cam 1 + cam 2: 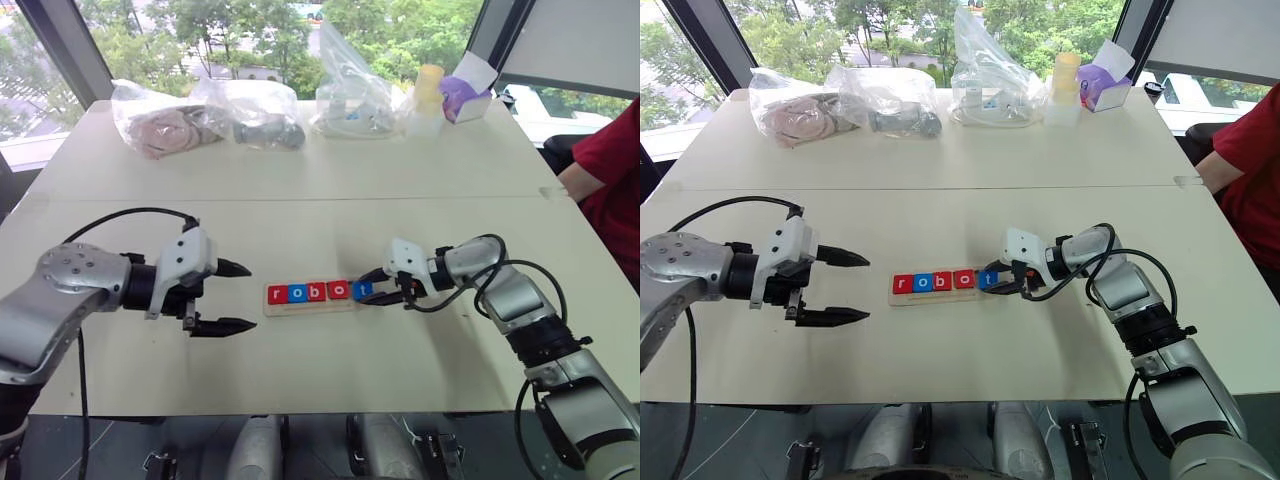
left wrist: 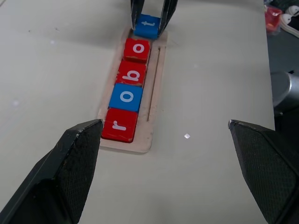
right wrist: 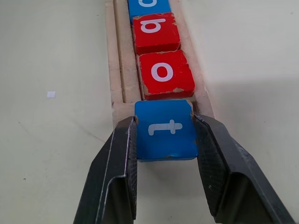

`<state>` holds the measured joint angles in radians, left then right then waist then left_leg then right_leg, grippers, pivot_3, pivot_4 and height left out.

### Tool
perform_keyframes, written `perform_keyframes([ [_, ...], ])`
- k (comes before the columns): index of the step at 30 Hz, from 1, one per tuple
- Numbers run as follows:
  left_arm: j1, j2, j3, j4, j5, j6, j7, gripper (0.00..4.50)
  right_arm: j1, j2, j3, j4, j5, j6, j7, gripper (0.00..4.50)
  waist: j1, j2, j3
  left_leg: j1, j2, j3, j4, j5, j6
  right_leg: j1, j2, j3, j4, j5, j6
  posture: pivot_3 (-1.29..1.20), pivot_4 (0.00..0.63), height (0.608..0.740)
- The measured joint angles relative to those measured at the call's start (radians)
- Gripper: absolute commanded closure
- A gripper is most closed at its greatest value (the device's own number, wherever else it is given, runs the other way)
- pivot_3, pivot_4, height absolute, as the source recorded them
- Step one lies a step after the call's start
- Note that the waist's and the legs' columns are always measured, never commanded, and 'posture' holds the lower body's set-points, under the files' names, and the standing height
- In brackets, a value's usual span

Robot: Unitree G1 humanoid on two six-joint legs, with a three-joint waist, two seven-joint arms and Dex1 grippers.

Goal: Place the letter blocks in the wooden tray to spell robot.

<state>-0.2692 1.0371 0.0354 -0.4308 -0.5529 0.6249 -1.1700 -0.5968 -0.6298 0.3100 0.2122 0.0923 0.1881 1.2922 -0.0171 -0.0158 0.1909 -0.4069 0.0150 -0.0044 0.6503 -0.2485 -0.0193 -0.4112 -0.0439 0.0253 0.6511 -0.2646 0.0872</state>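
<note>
1. The wooden tray point(image 1: 312, 300) lies on the front half of the table point(image 1: 330, 180), its long axis running left to right between the two arms, so the last block has to come in along that axis from the tray's right end

2. Four letter blocks already sit in the slot, reading r point(image 2: 119, 125), o point(image 2: 126, 96), b point(image 2: 131, 73), o point(image 2: 137, 50) from the left; they stand edge to edge, red, blue, red, red

3. The blue t block point(image 3: 166, 129) is clamped between the fingers of the right pincer point(image 1: 384, 289), which is clenched on its two side edges; the letter faces up

4. The t block sits at the tray's right end, its leading edge touching or just short of the second o; from the right wrist view it seems to hang partly past the tray's end rather than fully down in the slot, though I cannot tell how level it rests

5. The left pincer point(image 1: 222, 297) hovers just beyond the tray's left end, released and spread wide, pointing along the tray toward the r; it touches nothing

6. Judgement: the right arm is the one doing the work, and the coming move likely calls for a short push leftward along the tray's length and a settling down before letting go; a skewed release could leave the t riding on the rim
</note>
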Motion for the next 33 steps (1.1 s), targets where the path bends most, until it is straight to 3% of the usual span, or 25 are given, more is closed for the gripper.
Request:
perform_keyframes([
  [24,-0.019,-0.027,-0.002,-0.007,-0.01,0.019,0.045,0.0,-0.011,0.063,0.001,0.026,-0.033,-0.018,-0.032,3.34,0.0,0.0,0.0,0.0,0.0,0.0,0.0,0.0,0.0,0.0,0.0,0.0,0.0,0.0,0.0,0.0,0.15,0.74],
  [31,-0.019,-0.03,-0.004,-0.003,-0.002,0.017,0.05,0.0,-0.01,0.067,0.0,0.024,-0.032,-0.019,-0.047,0.05,0.0,0.0,0.0,0.0,0.0,0.0,0.0,0.0,0.0,0.0,0.0,0.0,0.0,0.0,0.0,0.0,0.15,0.74],
  [33,-0.019,-0.03,-0.004,-0.003,-0.001,0.017,0.05,0.0,-0.005,0.067,-0.004,0.011,-0.03,-0.014,-0.056,0.05,0.001,0.0,0.0,0.0,0.0,0.0,0.0,0.0,0.0,0.0,0.0,0.0,0.0,0.0,0.0,0.0,0.15,0.74],
])
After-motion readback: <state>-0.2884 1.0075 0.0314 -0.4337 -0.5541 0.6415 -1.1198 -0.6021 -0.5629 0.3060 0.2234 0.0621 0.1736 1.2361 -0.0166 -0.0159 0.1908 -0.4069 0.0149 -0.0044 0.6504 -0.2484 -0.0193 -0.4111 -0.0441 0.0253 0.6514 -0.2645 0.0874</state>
